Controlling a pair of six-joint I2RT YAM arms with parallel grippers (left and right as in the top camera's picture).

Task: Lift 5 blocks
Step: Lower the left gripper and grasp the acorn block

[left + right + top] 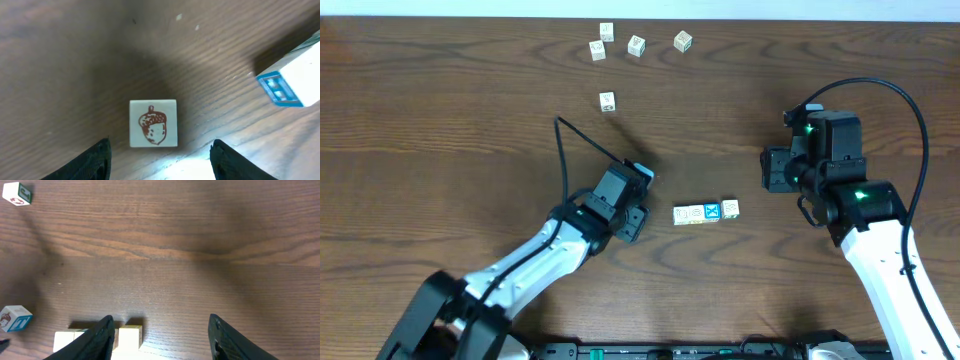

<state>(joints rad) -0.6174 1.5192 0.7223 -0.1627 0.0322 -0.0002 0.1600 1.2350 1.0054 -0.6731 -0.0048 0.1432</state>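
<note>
**Left wrist view.** The fingers (95, 161) of the left claw (160, 161) are nearest the lens. They stand spread with nothing between them, so the claw is open. The acorn block (153, 123), a whitish cube with a reddish-brown picture, sits flat on the bench (60, 60). It lies just ahead of the fingertips, centred on the gap and touching neither finger. Judged step: approach to grasp, where a short straight advance should bracket it. A blue-printed block (287, 82) lies ahead and to one side, apart from the acorn block and clear of that path.

**Overhead.** The row of blocks (705, 212) is three touching cubes, including the blue X block (712, 211), with a fourth slightly apart at its right end. Its long axis runs across the bench from one arm toward the other. The left claw sits just beside the row's left end and is the nearer arm. The right claw (776, 170) stands off the row's right end, toward the far edge. Its wrist view shows spread, empty fingers, so it is open, with a cream block (130, 336) just beside one finger. Beyond the row and well apart lie a lone cube (607, 101) and a cluster of cubes (636, 45). No block appears lifted yet.
</note>
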